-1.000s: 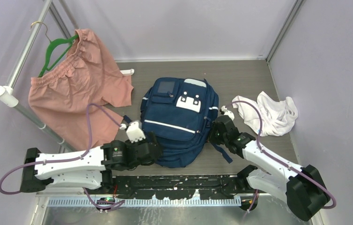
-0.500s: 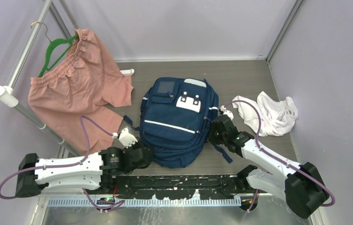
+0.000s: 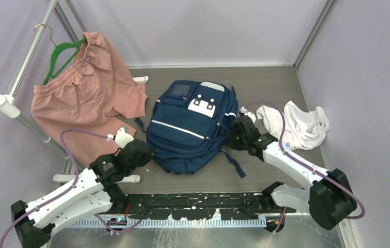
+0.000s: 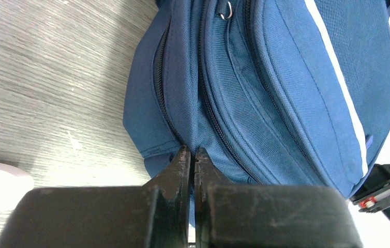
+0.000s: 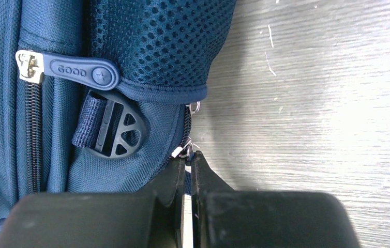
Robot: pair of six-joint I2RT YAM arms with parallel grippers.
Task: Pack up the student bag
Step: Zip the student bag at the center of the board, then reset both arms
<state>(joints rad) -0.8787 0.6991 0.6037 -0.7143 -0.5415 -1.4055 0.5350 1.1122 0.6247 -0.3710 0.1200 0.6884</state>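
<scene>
Navy student bag (image 3: pixel 190 132) lies zipped, apparently unpacked; left tool (image 4: pixel 193 152) pinches its fabric, right tool (image 5: pixel 189 158) its zipper pull (image 5: pixel 181 152).

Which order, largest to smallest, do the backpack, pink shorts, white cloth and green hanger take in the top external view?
1. pink shorts, though they hang raised, perhaps nearer the camera, so unsure against the bag
2. student bag
3. white cloth
4. green hanger, partly hidden by the shorts
</scene>
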